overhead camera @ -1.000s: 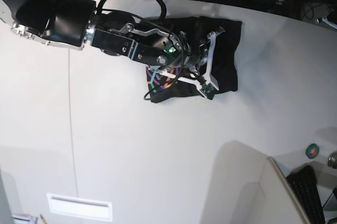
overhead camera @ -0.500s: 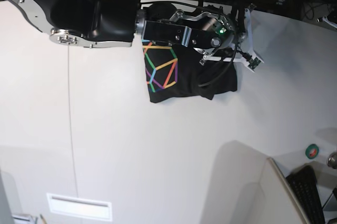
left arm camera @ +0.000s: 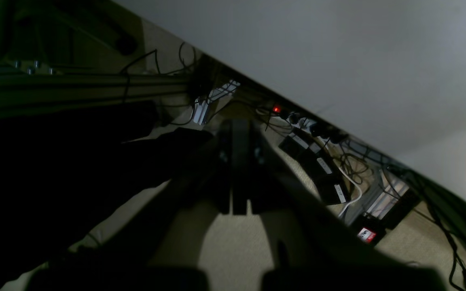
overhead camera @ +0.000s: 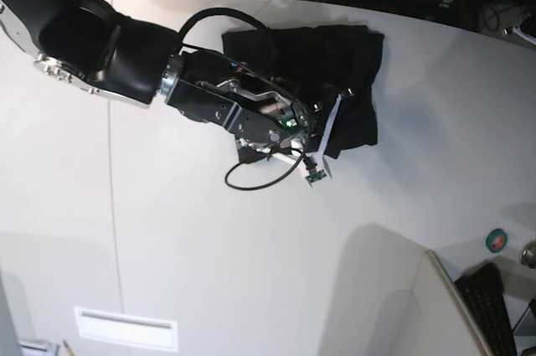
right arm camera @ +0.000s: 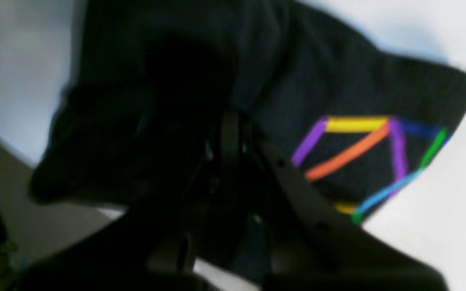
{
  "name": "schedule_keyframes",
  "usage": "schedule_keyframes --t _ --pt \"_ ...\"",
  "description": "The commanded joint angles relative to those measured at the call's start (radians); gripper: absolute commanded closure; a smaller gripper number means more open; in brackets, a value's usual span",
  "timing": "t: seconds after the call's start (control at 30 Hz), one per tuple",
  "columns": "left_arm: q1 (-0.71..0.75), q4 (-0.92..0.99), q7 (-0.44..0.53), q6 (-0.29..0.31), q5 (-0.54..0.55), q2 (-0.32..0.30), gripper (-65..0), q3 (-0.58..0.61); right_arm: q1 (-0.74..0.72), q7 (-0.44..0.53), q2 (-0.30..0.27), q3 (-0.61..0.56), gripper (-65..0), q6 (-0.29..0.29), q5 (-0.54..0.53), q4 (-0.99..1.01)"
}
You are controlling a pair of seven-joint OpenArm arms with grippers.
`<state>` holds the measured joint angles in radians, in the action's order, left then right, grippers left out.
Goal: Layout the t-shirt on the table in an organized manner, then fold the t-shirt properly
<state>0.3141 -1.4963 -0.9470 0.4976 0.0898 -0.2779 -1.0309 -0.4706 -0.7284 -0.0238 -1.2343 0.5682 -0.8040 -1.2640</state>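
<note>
The black t-shirt [overhead camera: 352,63] lies as a compact bundle near the far edge of the white table [overhead camera: 209,247]. My right arm reaches in from the left, and my right gripper [overhead camera: 293,126] hovers low over the shirt's front left part, hiding the print in the base view. In the right wrist view the gripper [right arm camera: 229,129] is shut, its tips above the black cloth [right arm camera: 338,81]. The multicolour print [right arm camera: 354,153] lies just to its right. I cannot tell whether cloth is pinched. My left gripper [left arm camera: 239,169] is shut and empty, off the table.
A small angled white panel [overhead camera: 394,289], a keyboard [overhead camera: 490,306] and a green round thing [overhead camera: 497,240] sit at the front right. The arm's black cable loop [overhead camera: 260,176] hangs onto the table. Power strips and cables [left arm camera: 322,161] lie on the floor beyond the far edge.
My right arm swung from the shirt's far right corner back to its front left part and now covers the print. The shirt's outline looks unchanged.
</note>
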Motion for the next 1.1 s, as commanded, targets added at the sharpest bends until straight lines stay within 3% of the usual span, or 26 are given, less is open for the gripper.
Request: schedule_keyframes --t 0.0,0.1,0.23,0.37,0.5,0.6,0.73,0.87,0.93,1.03,1.07 --pt "0.001 -0.016 0.012 -0.007 0.001 -0.021 0.0 -0.007 -0.029 0.031 0.017 0.011 0.0 0.003 0.004 -0.001" --pt "0.001 -0.016 0.012 -0.007 0.001 -0.019 0.0 -0.007 -0.040 0.068 0.065 0.009 0.0 -0.007 0.005 0.065" --pt "0.001 -0.016 0.012 -0.007 0.001 -0.017 0.0 -0.006 -0.044 0.123 0.163 0.009 0.0 -0.115 0.005 0.200" --pt "0.001 -0.016 0.012 -0.007 0.001 -0.017 0.0 -0.004 -0.067 0.255 0.170 -0.032 0.0 -0.190 0.004 0.151" --pt "0.001 -0.023 0.012 -0.007 0.001 -0.014 0.0 -0.001 -0.103 0.232 0.164 -0.032 0.0 -0.187 0.002 0.020" --pt "0.001 -0.027 0.010 -0.007 0.003 -0.001 0.0 0.011 -0.115 0.115 0.134 -0.031 0.0 -0.150 0.002 -0.015" --pt "0.012 -0.100 0.010 0.002 0.003 0.044 0.0 0.113 -0.070 -0.012 0.088 -0.034 0.0 -0.107 0.004 -0.062" --pt "0.013 -0.258 -0.013 0.135 0.003 0.141 0.0 0.209 -0.007 -0.018 -0.035 0.037 0.0 -0.106 0.004 -0.191" --pt "0.009 -0.333 -0.076 0.195 0.003 0.176 0.0 0.258 0.029 -0.018 -0.107 0.118 0.0 -0.106 0.004 -0.250" --pt "0.003 -0.416 -0.172 0.200 0.003 0.214 0.0 0.326 0.088 -0.020 -0.224 0.253 0.0 -0.106 0.004 -0.311" --pt "0.003 -0.425 -0.177 0.200 0.005 0.228 -12.5 0.338 0.109 -0.020 -0.258 0.293 0.0 -0.106 0.004 -0.325"
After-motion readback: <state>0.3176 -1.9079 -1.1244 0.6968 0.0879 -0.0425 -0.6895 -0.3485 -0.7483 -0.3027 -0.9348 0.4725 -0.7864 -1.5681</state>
